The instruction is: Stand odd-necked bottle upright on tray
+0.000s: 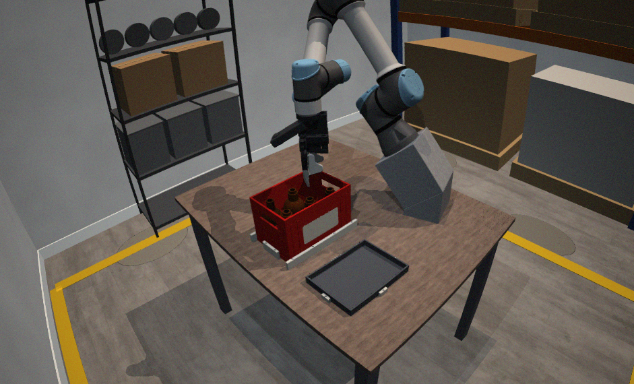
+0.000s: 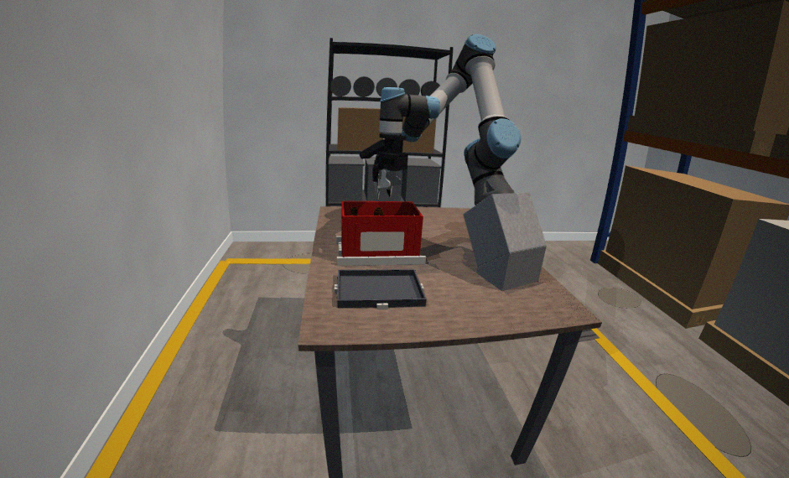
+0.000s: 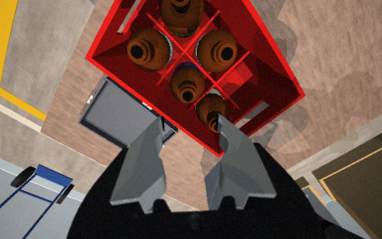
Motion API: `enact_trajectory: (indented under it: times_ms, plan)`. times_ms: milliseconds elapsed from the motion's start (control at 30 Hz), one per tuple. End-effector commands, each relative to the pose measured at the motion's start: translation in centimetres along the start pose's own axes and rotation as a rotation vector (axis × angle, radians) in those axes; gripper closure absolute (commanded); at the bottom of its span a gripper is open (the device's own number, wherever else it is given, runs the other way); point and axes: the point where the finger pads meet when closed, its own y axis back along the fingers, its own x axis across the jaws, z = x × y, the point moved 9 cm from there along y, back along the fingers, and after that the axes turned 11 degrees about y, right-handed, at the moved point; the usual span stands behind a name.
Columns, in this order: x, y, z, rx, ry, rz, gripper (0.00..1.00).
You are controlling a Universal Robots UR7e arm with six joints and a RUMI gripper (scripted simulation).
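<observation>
So we've got the gripper [image 1: 308,182] hanging over the far end of the red crate [image 1: 309,228], fingers partly spread with nothing between them. In the wrist view the right finger [image 3: 231,145] sits at about 5 o'clock from the nearest bottle [image 3: 210,110], overlapping its mouth, while the left finger [image 3: 147,147] is out past the crate's rim. All five brown bottles stand upright in their cells; we can't tell which neck is the odd one. The dark tray [image 1: 357,276] lies on the table [image 1: 453,248] at roughly 5 o'clock from the crate in the top view, close by but apart.
</observation>
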Motion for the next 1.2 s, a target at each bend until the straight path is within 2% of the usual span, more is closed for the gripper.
enact_trajectory:
  times_ms: [0, 700, 1167]
  plan:
    - [0.0, -0.1, 0.0, 0.001, 0.001, 0.000, 0.62]
    - [0.0, -1.7, 0.1, -0.003, 0.001, 0.001, 0.62]
    - [-0.1, -3.5, 0.1, -0.003, 0.001, 0.001, 0.62]
